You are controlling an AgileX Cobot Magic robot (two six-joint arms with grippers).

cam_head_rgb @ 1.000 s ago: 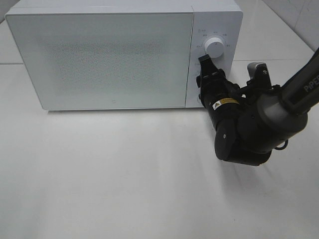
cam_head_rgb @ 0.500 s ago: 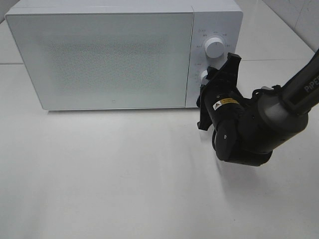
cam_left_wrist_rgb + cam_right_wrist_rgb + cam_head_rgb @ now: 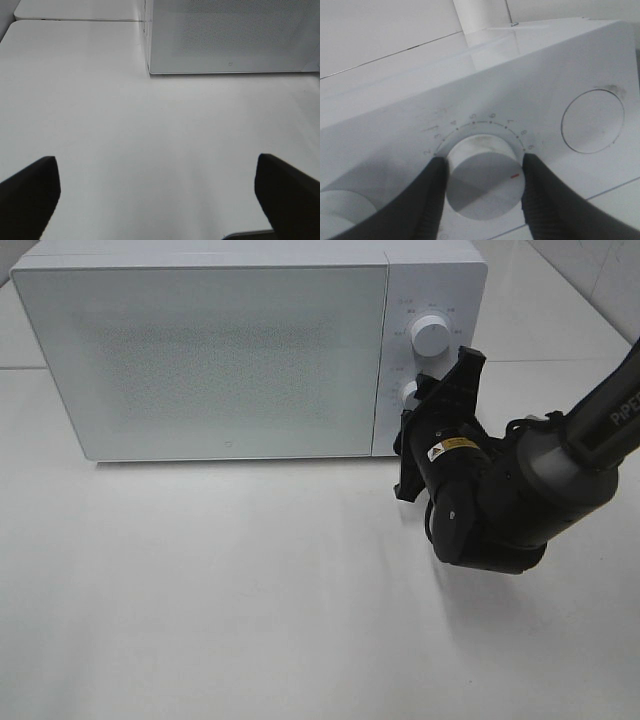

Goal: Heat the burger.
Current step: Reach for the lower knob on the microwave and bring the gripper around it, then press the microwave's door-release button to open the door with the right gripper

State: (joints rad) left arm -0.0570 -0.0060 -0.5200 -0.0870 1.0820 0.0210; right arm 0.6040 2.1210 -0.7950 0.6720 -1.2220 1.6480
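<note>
The burger is hidden; no view shows it. The white microwave (image 3: 210, 350) stands at the back of the table with its door closed. My right gripper (image 3: 415, 402) is at the control panel, shut on the lower dial (image 3: 408, 392). In the right wrist view its dark fingers (image 3: 432, 200) press against both sides of that dial (image 3: 485, 177), which has a small red mark and numbers around it. My left gripper (image 3: 157, 195) hangs open over bare table, facing the microwave (image 3: 230, 35), with nothing between its fingers (image 3: 30, 195).
A second, upper dial (image 3: 429, 334) sits above the gripped one. The right arm's bulky black wrist (image 3: 490, 510) hovers over the table in front of the panel. White tabletop (image 3: 220, 580) stretches before the microwave. The left arm is outside the exterior view.
The right gripper moved from just below the upper dial down to the lower dial, and its wrist rolled. Over the last half second nothing has moved.
</note>
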